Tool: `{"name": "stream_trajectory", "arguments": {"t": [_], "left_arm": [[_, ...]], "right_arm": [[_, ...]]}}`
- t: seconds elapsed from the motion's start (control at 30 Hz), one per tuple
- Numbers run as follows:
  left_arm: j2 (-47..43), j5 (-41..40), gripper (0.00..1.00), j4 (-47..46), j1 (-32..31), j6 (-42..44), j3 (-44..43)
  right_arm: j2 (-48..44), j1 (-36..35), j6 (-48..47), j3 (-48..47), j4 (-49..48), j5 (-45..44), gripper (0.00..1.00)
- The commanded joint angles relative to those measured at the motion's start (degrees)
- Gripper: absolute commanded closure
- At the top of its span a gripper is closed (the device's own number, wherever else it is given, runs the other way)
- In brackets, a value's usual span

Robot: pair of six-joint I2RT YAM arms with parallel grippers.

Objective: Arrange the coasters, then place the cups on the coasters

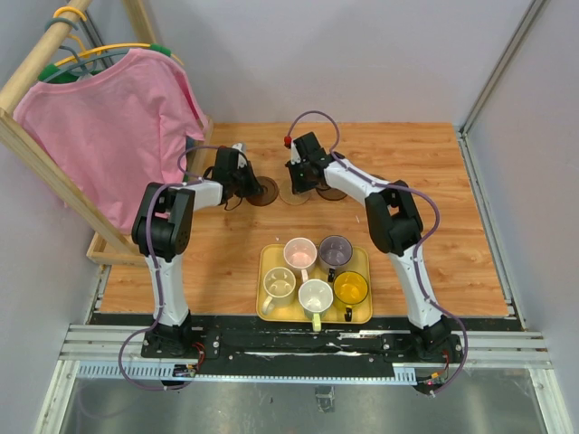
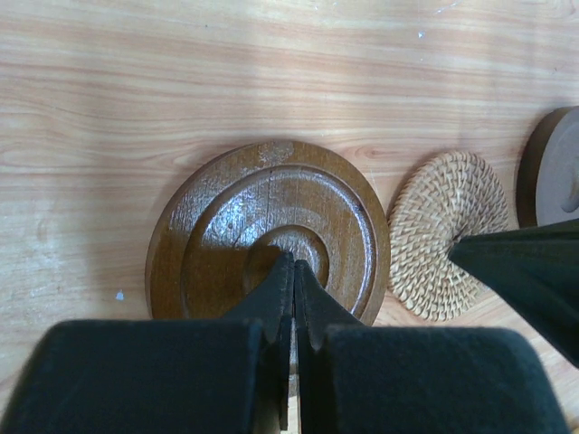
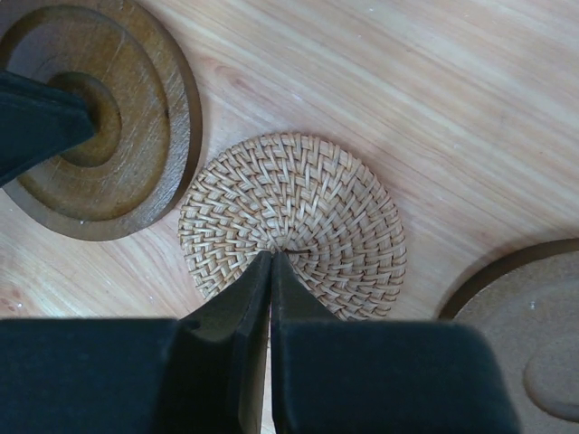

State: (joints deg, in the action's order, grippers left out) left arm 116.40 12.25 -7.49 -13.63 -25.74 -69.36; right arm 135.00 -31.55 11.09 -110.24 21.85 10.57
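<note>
The woven coaster (image 3: 291, 226) lies at the far middle of the table (image 1: 452, 226). A dark brown coaster (image 2: 269, 233) sits just beside it on the left, a third coaster (image 3: 534, 316) lies close on the right, and the cups (image 1: 316, 271) stand well apart on the near yellow tray (image 1: 262, 271). The right gripper (image 3: 271, 256) is clenched on nothing, its tip directly over the woven disc's centre, and the left gripper (image 2: 293, 262) stands likewise clenched over the brown disc's centre. Judgement: each disc is round, with no long axis, and each arm is placed to slide the disc beneath it; surface contact cannot be confirmed.
</note>
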Motion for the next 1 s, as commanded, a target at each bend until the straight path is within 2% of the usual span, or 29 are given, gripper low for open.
{"name": "stream_trajectory", "arguments": {"t": [0.0, 0.5, 0.97], "left_arm": [[2.11, -0.92, 1.0, 1.6, -0.08, 0.84, -1.44], [2.6, -3.16, 1.0, 2.67, 0.0, 1.83, -3.08], [0.42, 0.67, 0.99, -0.73, 0.1, 1.22, -6.51]], "right_arm": [[0.69, -1.23, 0.46, 1.15, 3.79, -1.89, 0.97], [2.78, -0.55, 0.68, -4.38, 5.79, -3.74, 0.96], [-4.54, -0.79, -1.86, -4.6, 4.31, -3.27, 0.9]]}}
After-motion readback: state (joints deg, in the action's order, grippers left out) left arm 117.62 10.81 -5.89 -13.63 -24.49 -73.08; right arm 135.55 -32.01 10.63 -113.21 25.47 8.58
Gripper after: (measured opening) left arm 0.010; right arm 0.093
